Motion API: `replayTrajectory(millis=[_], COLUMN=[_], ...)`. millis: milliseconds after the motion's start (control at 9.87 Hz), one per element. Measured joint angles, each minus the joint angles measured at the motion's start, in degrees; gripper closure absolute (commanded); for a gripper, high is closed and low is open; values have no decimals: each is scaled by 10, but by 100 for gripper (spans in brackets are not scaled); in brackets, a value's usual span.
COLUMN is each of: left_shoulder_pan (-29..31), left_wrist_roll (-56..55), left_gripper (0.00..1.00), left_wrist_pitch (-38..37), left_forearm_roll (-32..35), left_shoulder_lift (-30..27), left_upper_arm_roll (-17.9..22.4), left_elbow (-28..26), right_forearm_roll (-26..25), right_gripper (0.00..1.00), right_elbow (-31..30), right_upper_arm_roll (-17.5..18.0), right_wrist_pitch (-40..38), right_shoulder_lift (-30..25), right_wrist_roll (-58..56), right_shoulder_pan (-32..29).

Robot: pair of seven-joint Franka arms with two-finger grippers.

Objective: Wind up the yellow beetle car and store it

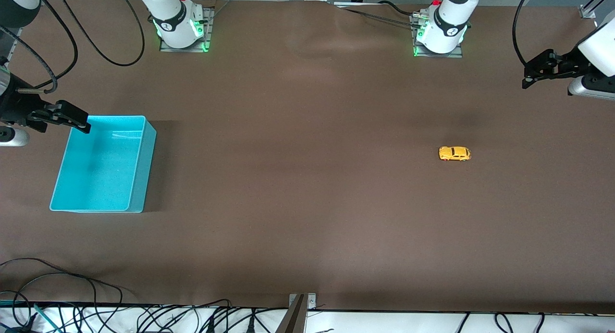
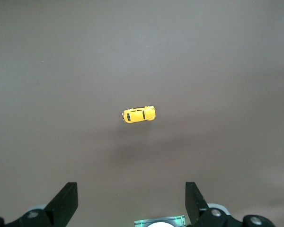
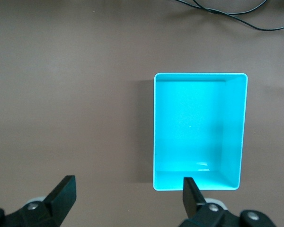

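The yellow beetle car (image 1: 454,153) stands on its wheels on the brown table toward the left arm's end; it also shows in the left wrist view (image 2: 138,114). My left gripper (image 1: 529,76) is open and empty, up in the air at the table's end past the car, and its own view (image 2: 131,189) shows the jaws wide apart with the car well ahead of them. The turquoise bin (image 1: 101,165) is empty at the right arm's end and also shows in the right wrist view (image 3: 199,127). My right gripper (image 1: 80,121) is open and empty over the bin's corner (image 3: 128,182).
Both arm bases (image 1: 182,25) (image 1: 439,30) stand along the table's edge farthest from the front camera. Cables (image 1: 86,294) lie along the edge nearest it. A black cable (image 3: 227,14) lies on the table near the bin.
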Motion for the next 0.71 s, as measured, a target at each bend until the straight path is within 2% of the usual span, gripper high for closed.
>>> replayTrajectory(millis=[709], left_shoulder_pan=[0], left_wrist_roll=[-5], left_gripper=[0], left_wrist_pitch=[-2], left_forearm_roll=[0], left_shoulder_lift=[1], left_upper_arm_roll=[0], left_elbow=[0], right_forearm_roll=[0], right_gripper=[0], right_elbow=[0], right_upper_arm_roll=[0], right_wrist_pitch=[-2], right_shoulder_lift=[3], right_wrist_roll=[0], right_shoulder_pan=[0])
